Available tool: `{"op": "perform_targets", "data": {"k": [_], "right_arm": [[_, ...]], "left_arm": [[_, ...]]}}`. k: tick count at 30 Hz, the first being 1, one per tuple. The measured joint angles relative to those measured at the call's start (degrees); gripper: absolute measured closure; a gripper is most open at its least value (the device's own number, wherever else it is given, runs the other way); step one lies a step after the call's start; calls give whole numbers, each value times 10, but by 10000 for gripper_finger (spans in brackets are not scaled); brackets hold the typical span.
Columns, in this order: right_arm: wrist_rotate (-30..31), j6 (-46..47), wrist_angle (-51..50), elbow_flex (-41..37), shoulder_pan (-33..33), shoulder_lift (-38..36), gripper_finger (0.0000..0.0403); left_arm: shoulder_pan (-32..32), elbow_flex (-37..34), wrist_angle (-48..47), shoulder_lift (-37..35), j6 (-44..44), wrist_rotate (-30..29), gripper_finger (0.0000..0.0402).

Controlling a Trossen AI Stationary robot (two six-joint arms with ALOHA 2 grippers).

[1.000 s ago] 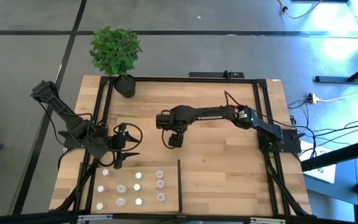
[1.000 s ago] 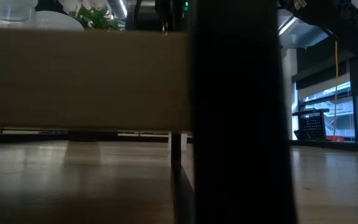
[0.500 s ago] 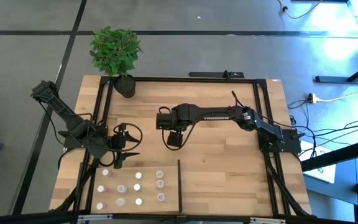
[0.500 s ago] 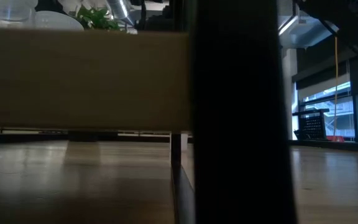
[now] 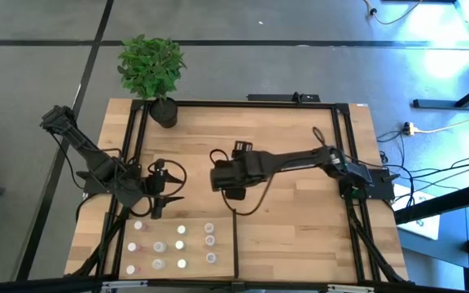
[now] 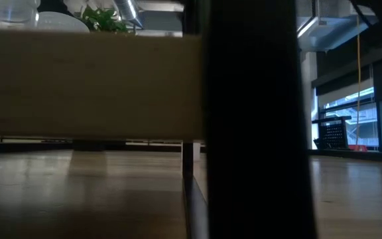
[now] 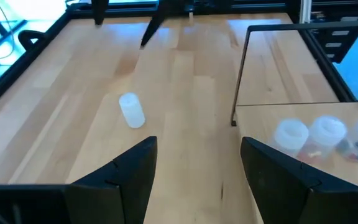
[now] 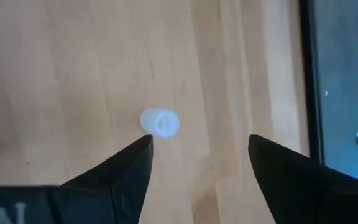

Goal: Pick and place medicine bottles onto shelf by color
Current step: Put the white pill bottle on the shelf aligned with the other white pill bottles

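Note:
Several tiny medicine bottles (image 5: 181, 244) stand upright on the light-wood shelf (image 5: 195, 248) at the table's near left; three of them show in the left wrist view (image 7: 327, 129). One whitish bottle (image 7: 131, 110) stands upright on the tabletop, apart from the shelf. My right gripper (image 5: 233, 192) hangs over the table's middle, open, and the lone bottle (image 8: 160, 122) shows beyond its fingers, untouched. My left gripper (image 5: 169, 192) is open and empty just beyond the shelf's far edge.
A potted plant (image 5: 165, 112) stands at the far left corner. Black rails (image 5: 234, 244) edge the shelf, and a divider bar (image 7: 238, 81) stands beside the bottles. In the low view a black post (image 6: 251, 119) and a wooden board (image 6: 85, 86) hide the table.
My right gripper has risen and has turned about. My left arm has kept still.

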Motion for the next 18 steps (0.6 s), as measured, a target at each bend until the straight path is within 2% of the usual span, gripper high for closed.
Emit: {"op": "perform_targets", "data": {"k": [6,11,18], "right_arm": [[27,-3,-4,0,14,-53,138],[30,-27,-10,0,20,-90,138],[-5,-53,-14,0,20,-127,138]], "left_arm": [[14,0,6,23,0,-3,176],[51,-23,63,54,0,11,176],[106,-41,151,105,41,38,176]]}}
